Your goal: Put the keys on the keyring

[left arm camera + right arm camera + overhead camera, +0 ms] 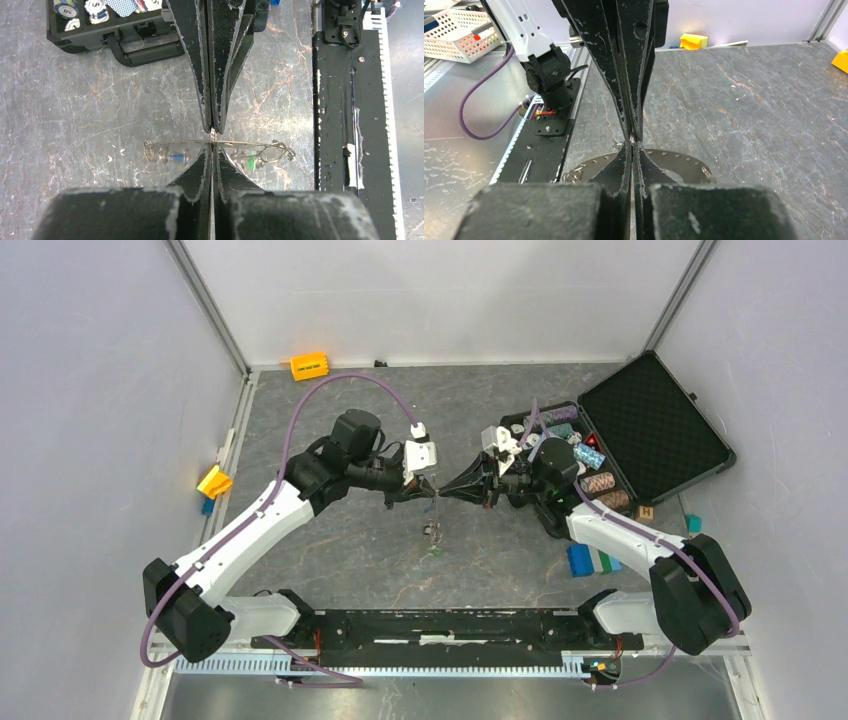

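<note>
Silvery keyring (pixel 680 160), keys (pixel 172 156) dangling, is pinched tip to tip by the left gripper (pixel 213 147) and right gripper (pixel 634 146) at mid-bench (pixel 350 560), well apart from the open case (pixel 655 430) at the right edge.

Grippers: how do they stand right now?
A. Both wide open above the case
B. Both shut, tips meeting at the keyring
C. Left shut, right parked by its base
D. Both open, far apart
B: in the left wrist view, the left gripper and the right gripper show no gap between their fingers and meet tip to tip at the keyring.
</note>
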`<state>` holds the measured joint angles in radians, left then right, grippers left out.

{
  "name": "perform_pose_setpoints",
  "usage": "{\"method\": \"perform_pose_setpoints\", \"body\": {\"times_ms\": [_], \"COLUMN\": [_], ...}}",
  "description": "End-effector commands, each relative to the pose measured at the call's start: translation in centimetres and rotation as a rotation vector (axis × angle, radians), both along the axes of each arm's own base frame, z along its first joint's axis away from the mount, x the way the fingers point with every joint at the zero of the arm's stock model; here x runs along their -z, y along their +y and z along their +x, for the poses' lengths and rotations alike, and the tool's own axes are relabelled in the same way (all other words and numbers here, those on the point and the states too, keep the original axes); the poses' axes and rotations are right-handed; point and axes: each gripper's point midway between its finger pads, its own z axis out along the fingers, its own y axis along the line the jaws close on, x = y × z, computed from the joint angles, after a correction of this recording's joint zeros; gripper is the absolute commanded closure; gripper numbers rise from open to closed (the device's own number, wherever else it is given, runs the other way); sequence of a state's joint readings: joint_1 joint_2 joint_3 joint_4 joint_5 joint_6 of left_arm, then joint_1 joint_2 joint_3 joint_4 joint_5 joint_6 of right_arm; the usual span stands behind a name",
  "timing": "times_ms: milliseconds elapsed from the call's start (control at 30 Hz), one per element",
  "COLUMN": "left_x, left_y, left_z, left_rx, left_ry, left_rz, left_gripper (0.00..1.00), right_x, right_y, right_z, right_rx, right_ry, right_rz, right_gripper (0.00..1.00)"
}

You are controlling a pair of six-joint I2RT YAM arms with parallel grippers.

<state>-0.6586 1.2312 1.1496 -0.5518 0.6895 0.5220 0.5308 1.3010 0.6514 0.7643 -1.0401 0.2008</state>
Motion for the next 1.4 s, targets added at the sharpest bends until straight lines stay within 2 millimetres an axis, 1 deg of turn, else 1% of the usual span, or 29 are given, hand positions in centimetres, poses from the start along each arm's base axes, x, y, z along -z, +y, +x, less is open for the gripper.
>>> {"method": "perform_pose_setpoints", "body": {"times_ms": [0, 167, 300, 533, 867, 1067, 1200, 1300, 1367], "left_x": [-3.2, -3.1, -2.6, -2.1, -1.8, -1.9, -1.9, -1.9, -1.8], "left_y": [-0.1, -0.3, -0.4, -0.6, -0.9, -1.0, -1.1, -1.1, -1.1], "left_z": [-0.3, -0.2, -0.2, -0.3, -0.5, -0.5, -0.5, -0.5, -0.5], "left_rx": [0.03, 0.038, 0.043, 0.052, 0.062, 0.063, 0.064, 0.064, 0.065], "left_ry": [-0.082, -0.075, -0.065, -0.051, -0.041, -0.04, -0.036, -0.032, -0.035], "left_rz": [-0.054, -0.052, -0.044, -0.037, -0.031, -0.032, -0.034, -0.034, -0.032], "left_gripper": [0.98, 0.98, 0.98, 0.98, 0.98, 0.98, 0.98, 0.98, 0.98], "right_x": [0.1, 0.1, -0.1, -0.1, 0.0, 0.3, 0.4, 0.3, 0.3], "right_y": [-0.3, -0.3, -0.1, 0.3, 0.8, 1.0, 1.1, 1.2, 1.2], "right_z": [1.3, 1.2, 1.2, 1.2, 1.0, 0.9, 0.9, 0.9, 1.0], "right_rx": [0.055, 0.051, 0.045, 0.042, 0.026, 0.026, 0.024, 0.022, 0.025], "right_ry": [-0.032, -0.024, -0.02, -0.011, -0.014, -0.02, -0.024, -0.03, -0.033], "right_rz": [-0.025, -0.026, -0.021, -0.028, -0.043, -0.055, -0.067, -0.067, -0.068], "right_gripper": [0.97, 0.96, 0.9, 0.86, 0.82, 0.84, 0.91, 1.0, 1.0]}}
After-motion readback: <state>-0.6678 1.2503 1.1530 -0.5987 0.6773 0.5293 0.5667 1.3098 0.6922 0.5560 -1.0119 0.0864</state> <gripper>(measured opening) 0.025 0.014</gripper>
